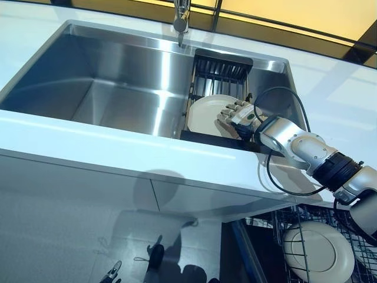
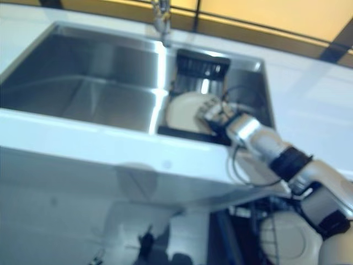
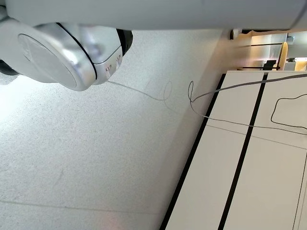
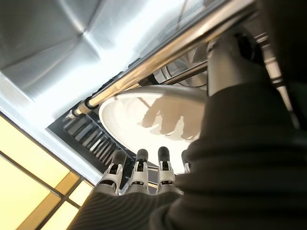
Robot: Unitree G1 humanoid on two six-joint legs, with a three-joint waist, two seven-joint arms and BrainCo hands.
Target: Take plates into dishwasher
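Note:
A white plate lies face up in a black dish rack at the right end of the steel sink. My right hand reaches over the counter to the plate's right rim. In the right wrist view its fingers lie nearly straight over the plate's face and cast a shadow on it, with the thumb on the other side of the rim. It does not clasp the plate. My left hand's fingers show at the bottom edge of the left eye view.
A white counter runs along the sink's front. A faucet stands behind the sink. Below right, the open dishwasher's wire rack holds another white plate.

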